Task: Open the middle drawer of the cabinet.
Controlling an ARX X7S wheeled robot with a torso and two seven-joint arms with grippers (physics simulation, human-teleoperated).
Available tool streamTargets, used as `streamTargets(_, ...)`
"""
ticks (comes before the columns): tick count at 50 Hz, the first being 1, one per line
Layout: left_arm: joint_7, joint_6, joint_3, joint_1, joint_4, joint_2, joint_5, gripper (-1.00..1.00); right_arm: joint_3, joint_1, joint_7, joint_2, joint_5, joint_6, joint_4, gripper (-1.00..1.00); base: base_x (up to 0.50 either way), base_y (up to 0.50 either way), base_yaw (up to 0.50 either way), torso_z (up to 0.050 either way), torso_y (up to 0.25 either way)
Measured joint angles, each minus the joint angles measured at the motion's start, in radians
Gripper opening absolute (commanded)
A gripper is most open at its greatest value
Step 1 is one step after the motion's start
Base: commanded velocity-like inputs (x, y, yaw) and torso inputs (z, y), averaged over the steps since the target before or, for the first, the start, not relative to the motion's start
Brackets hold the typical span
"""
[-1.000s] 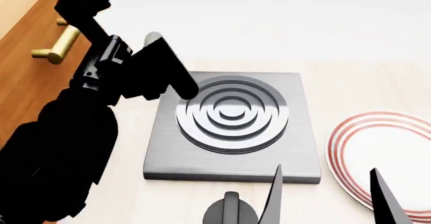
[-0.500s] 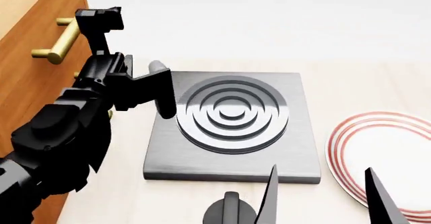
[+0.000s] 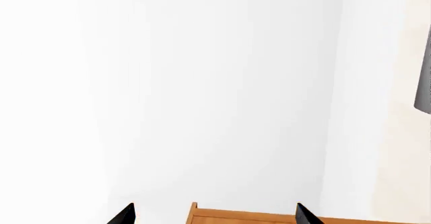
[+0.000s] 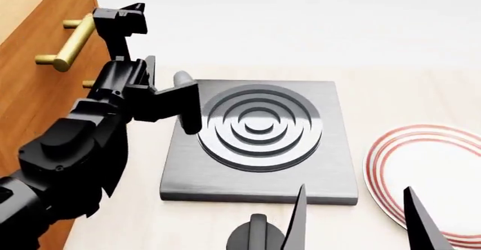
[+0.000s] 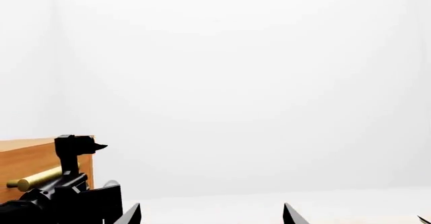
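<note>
The orange-brown cabinet [image 4: 30, 86] fills the left edge of the head view. One brass bar handle [image 4: 67, 43] sticks out of a drawer face. A second brass stub [image 4: 89, 84] shows lower down, mostly hidden by my left arm. I cannot tell which one belongs to the middle drawer. My left gripper [image 4: 123, 18] is right beside the far end of the upper handle, not around it. In the left wrist view it [image 3: 214, 217] is open, with the cabinet's top corner [image 3: 269, 219] between the fingertips. My right gripper [image 4: 355, 219] is open and empty, low at the front.
A grey square slab with raised concentric rings [image 4: 259, 132] lies on the pale counter next to the cabinet. A white plate with red rings [image 4: 432, 174] lies at the right. In the right wrist view, the cabinet [image 5: 30, 161], its handle [image 5: 35, 179] and my left arm [image 5: 70, 151] show.
My left gripper has turned and shifted a little, and now sits beside the far end of the upper brass handle. The right gripper has drifted slightly left.
</note>
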Motion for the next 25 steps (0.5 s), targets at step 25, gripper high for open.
streamTargets(25, 0.017, 0.018, 0.001, 0.044, 0.049, 0.001, -0.046, 1.0, -0.02, 0.011, 0.03, 0.03, 0.018, -0.017, 0.004, 1.0, 0.0, 0.0, 0.0, 0.0, 0.0)
